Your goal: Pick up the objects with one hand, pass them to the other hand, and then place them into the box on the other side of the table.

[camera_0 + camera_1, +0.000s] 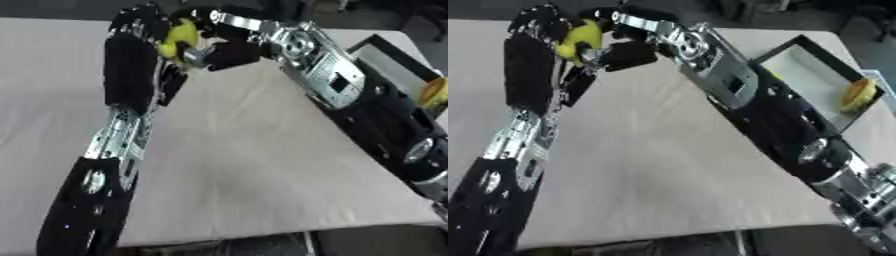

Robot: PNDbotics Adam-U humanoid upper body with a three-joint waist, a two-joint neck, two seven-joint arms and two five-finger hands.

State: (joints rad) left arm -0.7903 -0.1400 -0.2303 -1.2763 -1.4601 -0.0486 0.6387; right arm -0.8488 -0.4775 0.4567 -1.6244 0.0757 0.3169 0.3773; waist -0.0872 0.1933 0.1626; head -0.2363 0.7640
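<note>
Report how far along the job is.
Done so far, it seems: one yellowish object already lies in the box on the right. In hand: both robot hands meet at the far side of the table around a yellow object, left robot hand and right robot hand apparently mid-handover. Left: finishing the pass and placing it in the box.

Bare table (245,165) between the two arms, open stretch at far left, both hands (544,30) (636,50) crowding a yellow object (581,36) at far centre, box (811,82) at right holding one yellow item (856,95), right arm lying across its near approach.
</note>
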